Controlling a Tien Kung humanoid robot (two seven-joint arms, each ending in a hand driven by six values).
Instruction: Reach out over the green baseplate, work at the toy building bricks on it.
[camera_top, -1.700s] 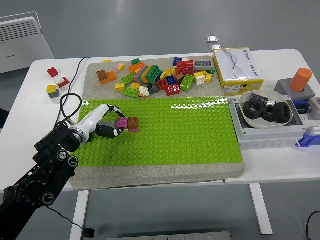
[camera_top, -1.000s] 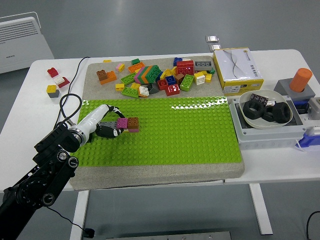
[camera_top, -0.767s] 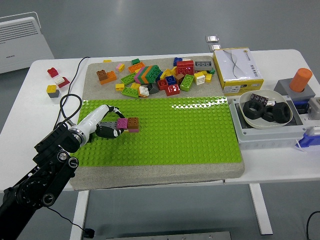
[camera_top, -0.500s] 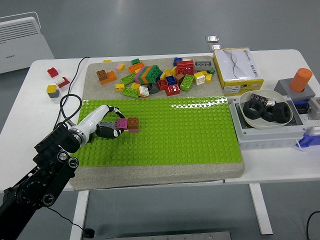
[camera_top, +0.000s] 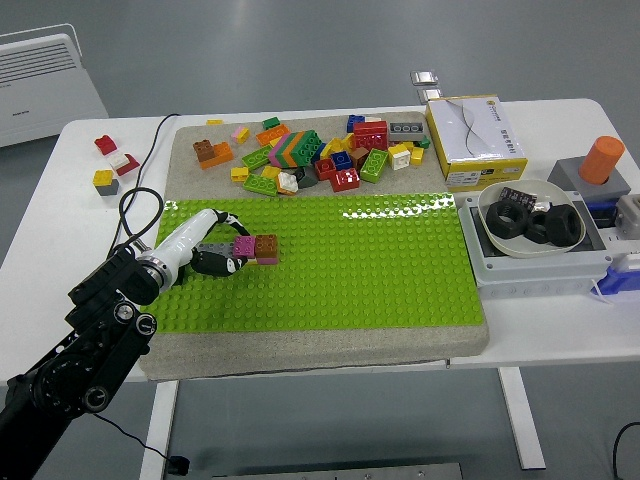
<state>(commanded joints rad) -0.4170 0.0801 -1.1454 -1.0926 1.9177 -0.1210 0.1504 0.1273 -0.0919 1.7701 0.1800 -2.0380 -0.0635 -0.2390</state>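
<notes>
We see the left hand (camera_top: 213, 252) reaching in from the worktop's left edge over the green baseplate (camera_top: 380, 265), its fingers curled around a grey brick (camera_top: 212, 247) joined to a magenta brick (camera_top: 244, 245) and a brown brick (camera_top: 266, 245), all near the baseplate's left edge. A pile of loose bricks (camera_top: 315, 150) lies along the far edge of the mat, beyond the baseplate.

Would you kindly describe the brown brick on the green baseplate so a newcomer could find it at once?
Start at the big green baseplate in the middle of the table and look at its left part, where the left hand reaches in. The brown brick sits at the fingertips, joined to a pink brick. It is the only brown piece on the plate; the other bricks lie in the pile behind.
</notes>
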